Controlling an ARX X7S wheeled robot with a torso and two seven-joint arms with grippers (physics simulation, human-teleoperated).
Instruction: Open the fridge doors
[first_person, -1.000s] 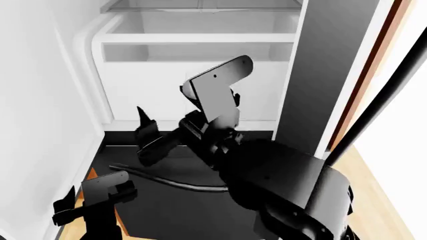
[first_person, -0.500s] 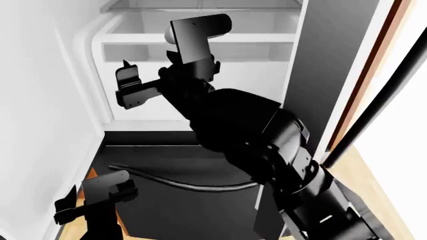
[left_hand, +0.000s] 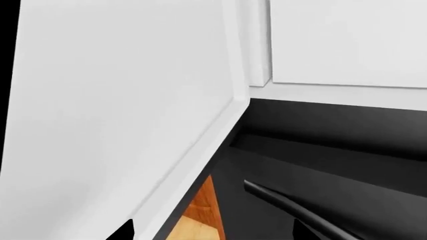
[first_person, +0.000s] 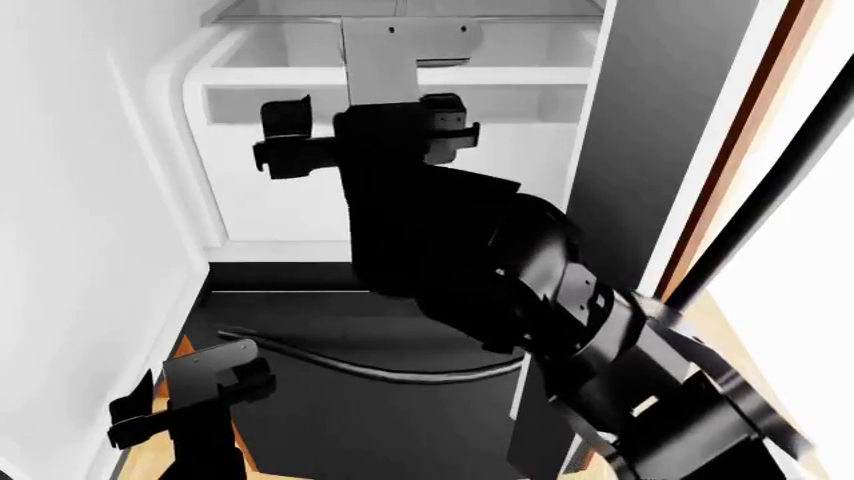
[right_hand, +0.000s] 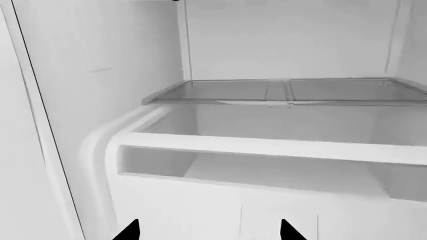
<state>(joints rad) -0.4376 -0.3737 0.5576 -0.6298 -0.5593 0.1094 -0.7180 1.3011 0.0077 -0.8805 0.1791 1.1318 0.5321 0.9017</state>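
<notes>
Fridge doors: both swung open; left door (first_person: 67, 200) shows its white inner face along the fridge's left edge, right door (first_person: 667, 120) its dark grey edge on the right. Interior white; glass shelf (right_hand: 280, 92) and bin (right_hand: 267, 150) below it hold nothing I can see. Drawer front (first_person: 347, 400) with curved handle (first_person: 360, 368) sits under the opening. My right gripper (first_person: 367, 135) has risen since a second ago, fingers apart before the bin. Left gripper (first_person: 187, 400) low beside the left door; its state I cannot tell.
</notes>
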